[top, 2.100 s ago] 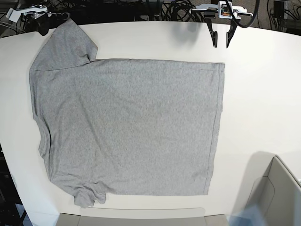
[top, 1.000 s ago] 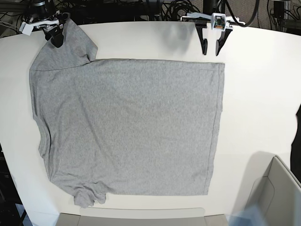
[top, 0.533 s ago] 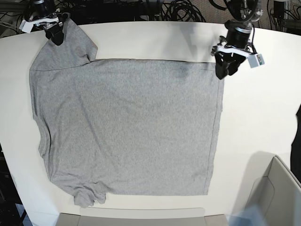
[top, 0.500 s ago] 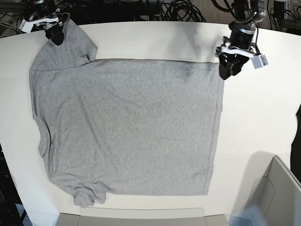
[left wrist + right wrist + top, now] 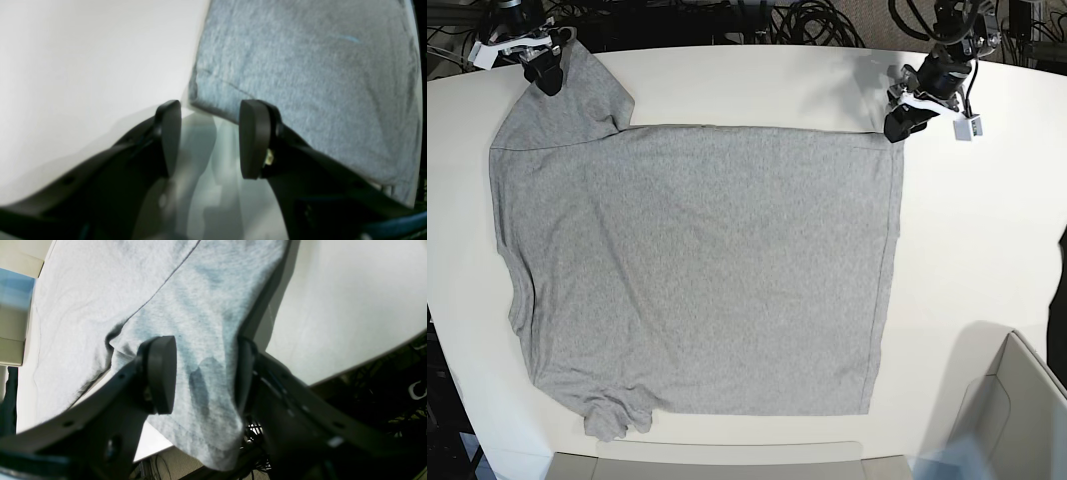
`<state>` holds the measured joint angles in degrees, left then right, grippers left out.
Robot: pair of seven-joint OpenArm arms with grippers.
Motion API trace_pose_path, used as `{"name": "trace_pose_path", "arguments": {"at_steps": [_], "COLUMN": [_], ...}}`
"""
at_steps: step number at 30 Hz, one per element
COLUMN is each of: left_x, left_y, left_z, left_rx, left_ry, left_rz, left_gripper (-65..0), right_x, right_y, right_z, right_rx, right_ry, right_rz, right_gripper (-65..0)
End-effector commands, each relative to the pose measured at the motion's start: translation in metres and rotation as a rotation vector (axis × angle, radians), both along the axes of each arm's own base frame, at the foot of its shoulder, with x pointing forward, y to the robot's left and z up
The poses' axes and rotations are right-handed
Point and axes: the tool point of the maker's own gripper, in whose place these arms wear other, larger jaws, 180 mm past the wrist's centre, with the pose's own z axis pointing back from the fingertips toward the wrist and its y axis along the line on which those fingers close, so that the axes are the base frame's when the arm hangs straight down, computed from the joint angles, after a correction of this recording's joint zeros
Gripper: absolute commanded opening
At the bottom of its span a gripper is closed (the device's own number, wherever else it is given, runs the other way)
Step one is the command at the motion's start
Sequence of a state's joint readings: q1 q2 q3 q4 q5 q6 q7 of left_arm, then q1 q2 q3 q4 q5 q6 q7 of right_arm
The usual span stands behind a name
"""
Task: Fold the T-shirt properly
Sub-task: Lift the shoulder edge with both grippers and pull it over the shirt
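Across the white table (image 5: 987, 230) the shirt (image 5: 697, 260) lies spread out, its body wide and fairly smooth, one sleeve (image 5: 572, 105) reaching toward the far edge and a crumpled bit (image 5: 617, 412) at the near side. At the shirt's far corner, on the base view's right, the left gripper (image 5: 210, 136) stands with its fingers apart and nothing between them but bare table; the corner (image 5: 196, 91) sits just beyond, so the arm is probably there to line up a pinch on it. Over the sleeve the right gripper (image 5: 205, 373) is open too, a finger to either side of the cloth, likely so that closing would gather the sleeve end, which hangs past the table's edge. Placing one gripper near each end of the far side makes sense for lifting that side evenly; a pinch that misses the left corner could let the fold go crooked
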<state>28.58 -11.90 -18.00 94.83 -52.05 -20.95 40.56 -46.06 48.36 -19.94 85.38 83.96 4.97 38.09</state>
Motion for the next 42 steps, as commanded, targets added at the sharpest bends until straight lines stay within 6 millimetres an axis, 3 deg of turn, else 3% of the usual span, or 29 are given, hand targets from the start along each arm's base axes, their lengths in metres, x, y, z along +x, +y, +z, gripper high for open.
{"name": "trace_pose_path", "arguments": {"at_steps": [1,8,14,16,21,23,25,32,36,42], "left_x": [0.007,0.023,0.018,0.018,0.023,0.023,0.023,0.007,-0.004,-0.014], "left_y": [-0.001,-0.001,-0.024,-0.026,-0.022,-0.021,-0.020,-0.013,0.005,0.031], "left_z": [0.008,-0.005,-0.016,-0.016,-0.015,-0.014,-0.013,-0.017,-0.008,0.010], "left_rx": [0.004,-0.024,-0.056,-0.059,-0.054,-0.052,-0.048,-0.028,0.010,0.072], "left_ry": [-0.032,-0.027,0.002,0.004,-0.006,-0.007,-0.009,0.023,0.015,-0.008], "left_rz": [-0.014,-0.009,-0.072,-0.077,-0.069,-0.068,-0.069,-0.072,-0.039,0.005], "left_gripper": [-35.8,-35.8,-38.5,-43.2,-58.6,-61.9,-64.8,-65.0,-65.0,-65.0], "right_x": [-0.014,-0.011,-0.009,-0.008,-0.012,-0.014,-0.018,-0.028,-0.033,-0.039], "right_y": [-0.002,0.011,0.025,0.026,0.031,0.032,0.032,0.032,0.016,0.011], "right_z": [-0.010,-0.017,-0.023,-0.022,-0.025,-0.026,-0.027,-0.022,-0.011,0.004], "right_rx": [-0.008,0.032,0.075,0.079,0.097,0.096,0.096,0.101,0.053,0.039], "right_ry": [0.076,0.125,0.126,0.122,0.155,0.162,0.172,0.169,0.108,0.067], "right_rz": [0.013,0.068,0.058,0.059,0.084,0.084,0.085,0.062,-0.013,-0.053], "right_gripper": [-37.3,-37.3,-38.5,-42.5,-61.2,-65.0,-65.0,-65.0,-65.0,-65.0]}}
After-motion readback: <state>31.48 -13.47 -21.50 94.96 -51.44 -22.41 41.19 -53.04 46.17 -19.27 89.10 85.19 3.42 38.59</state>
